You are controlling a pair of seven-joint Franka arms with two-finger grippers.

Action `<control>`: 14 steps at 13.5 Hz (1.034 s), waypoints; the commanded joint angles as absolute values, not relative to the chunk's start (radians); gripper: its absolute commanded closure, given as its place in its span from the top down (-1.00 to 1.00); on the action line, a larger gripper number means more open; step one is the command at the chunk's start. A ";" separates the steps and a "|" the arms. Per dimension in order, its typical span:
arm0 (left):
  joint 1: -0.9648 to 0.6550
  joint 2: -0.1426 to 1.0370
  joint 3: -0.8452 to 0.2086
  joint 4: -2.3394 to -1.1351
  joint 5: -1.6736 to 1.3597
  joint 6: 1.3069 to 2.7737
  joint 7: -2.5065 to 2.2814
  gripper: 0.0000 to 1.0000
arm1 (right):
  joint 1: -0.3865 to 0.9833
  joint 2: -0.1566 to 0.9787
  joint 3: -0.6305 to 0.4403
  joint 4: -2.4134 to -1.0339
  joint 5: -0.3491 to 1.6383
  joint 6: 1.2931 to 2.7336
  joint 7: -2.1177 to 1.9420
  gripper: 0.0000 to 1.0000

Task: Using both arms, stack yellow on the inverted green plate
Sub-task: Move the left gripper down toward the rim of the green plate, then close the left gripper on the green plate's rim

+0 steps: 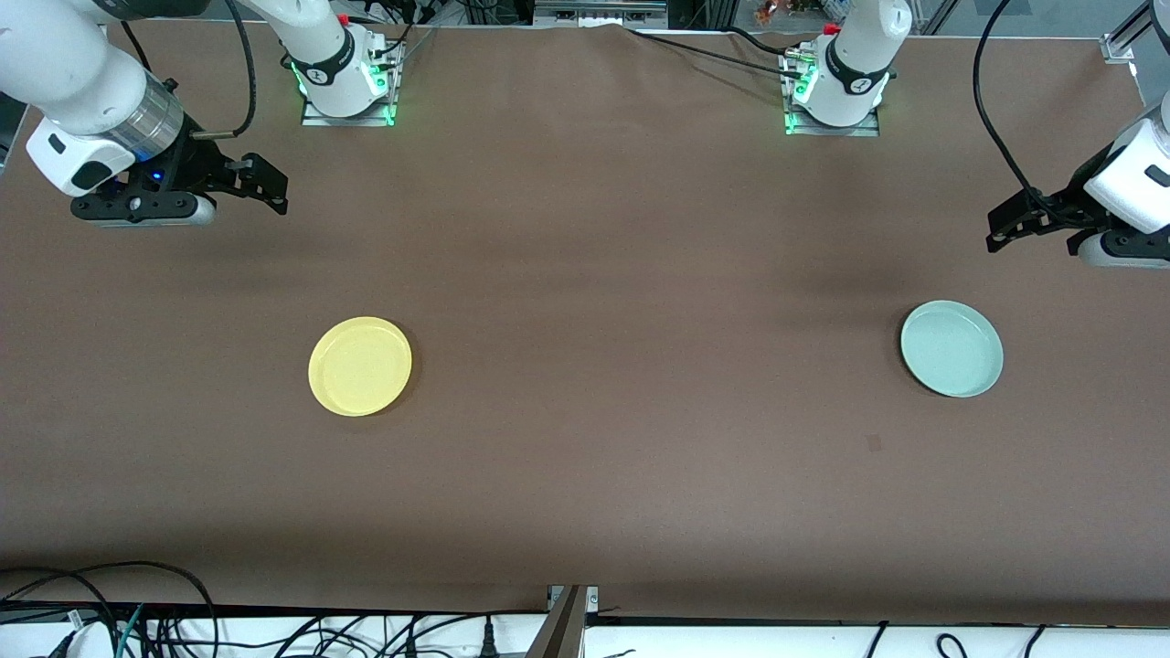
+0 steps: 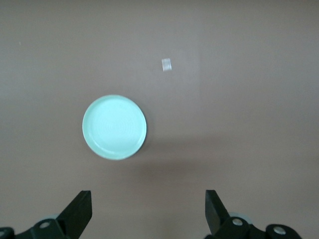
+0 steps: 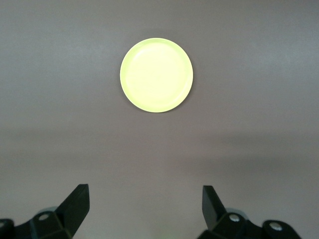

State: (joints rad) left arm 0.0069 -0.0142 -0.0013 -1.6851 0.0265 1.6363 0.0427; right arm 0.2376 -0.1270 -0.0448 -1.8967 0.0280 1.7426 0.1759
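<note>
The yellow plate (image 1: pixel 359 366) lies rim up on the brown table toward the right arm's end, and shows in the right wrist view (image 3: pixel 156 75). The pale green plate (image 1: pixel 951 348) lies toward the left arm's end, seemingly rim up, and shows in the left wrist view (image 2: pixel 114 127). My right gripper (image 1: pixel 265 185) hangs open and empty in the air over bare table, apart from the yellow plate; its jaws stand wide (image 3: pixel 145 194). My left gripper (image 1: pixel 998 228) hangs open and empty over bare table near the green plate, jaws wide (image 2: pixel 148 199).
The arm bases (image 1: pixel 345 87) (image 1: pixel 834 96) stand along the table's edge farthest from the front camera. A small pale mark (image 2: pixel 166 64) sits on the cloth near the green plate. Cables (image 1: pixel 137 621) lie past the table's edge nearest the front camera.
</note>
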 commanded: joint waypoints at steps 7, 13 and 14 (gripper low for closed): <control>0.208 0.314 0.015 -1.575 0.046 1.641 0.557 1.00 | 0.235 -0.135 -0.028 -1.907 0.031 1.759 0.163 1.00; 0.300 0.576 0.015 -1.594 0.046 2.035 0.796 1.00 | 0.236 -0.126 -0.011 -1.907 0.032 1.764 0.164 1.00; 0.308 0.597 0.015 -1.595 0.045 2.046 0.833 1.00 | 0.236 -0.126 -0.011 -1.907 0.032 1.764 0.166 1.00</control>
State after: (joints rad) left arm 0.2825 0.5570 0.0241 -1.6310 0.0307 2.0323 0.7433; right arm 0.2383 -0.1209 -0.0166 -1.8992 0.0280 1.7554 0.1754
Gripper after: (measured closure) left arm 0.000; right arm 0.000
